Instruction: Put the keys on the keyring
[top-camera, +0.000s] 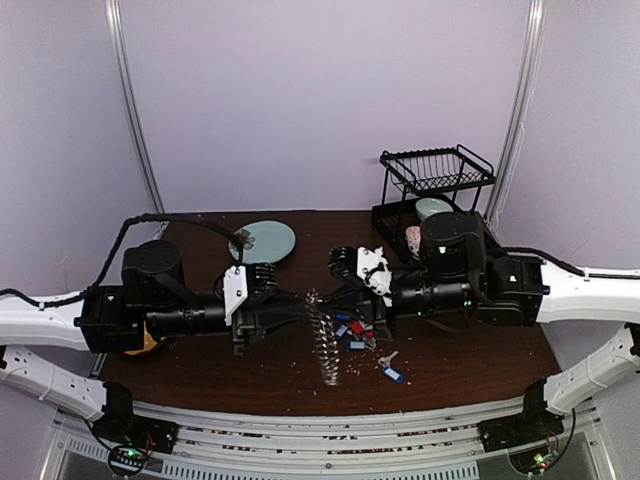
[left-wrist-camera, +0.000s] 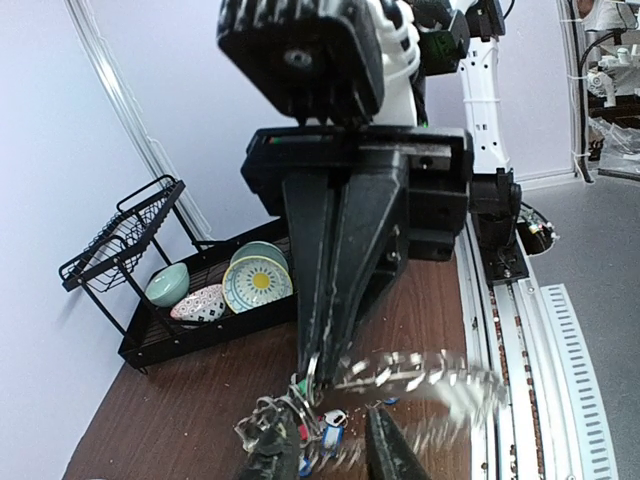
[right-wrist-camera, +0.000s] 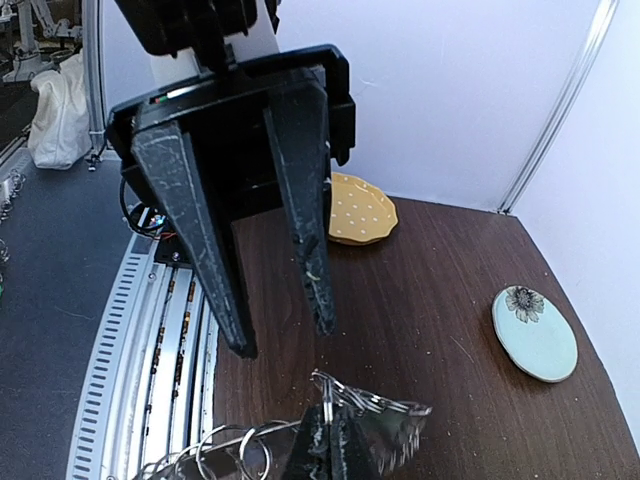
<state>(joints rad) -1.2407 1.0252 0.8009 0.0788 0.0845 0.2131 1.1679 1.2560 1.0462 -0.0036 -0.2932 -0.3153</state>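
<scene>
Right tool (left-wrist-camera: 315, 365) is pinched shut on the keyring (top-camera: 325, 345), holding it upright over the worktop (top-camera: 460, 370); left tool (right-wrist-camera: 283, 338) faces the keyring, jaws partly apart, seemingly empty. Tagged keys (top-camera: 391, 373) lie beside the keyring; next, probably fetching one to thread on

Open tabletop (top-camera: 200, 372) left of upright keyring (top-camera: 324, 340)

Dark wooden table (top-camera: 470, 375): teal plate (top-camera: 268, 241), yellow plate (right-wrist-camera: 358, 208), black rack (top-camera: 437, 180), loose tagged keys (top-camera: 392, 374).
</scene>
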